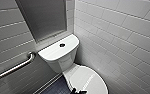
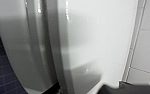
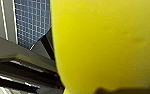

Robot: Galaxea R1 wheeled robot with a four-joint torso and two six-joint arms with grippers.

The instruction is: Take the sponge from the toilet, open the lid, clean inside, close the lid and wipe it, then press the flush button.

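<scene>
One worry: right jaws look clamped on the sponge, while the lid, 5 o'clock from the flush button, is down and glossy, so anything prying it up could skid off, or that soft sponge could squirm loose.

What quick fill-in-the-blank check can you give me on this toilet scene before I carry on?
1. The lid of the toilet is ___.
2. The flush button sits on top of the ___.
3. The sponge, close up in the right wrist view, is ___ in colour.
Missing words: closed; tank; yellow.
</scene>
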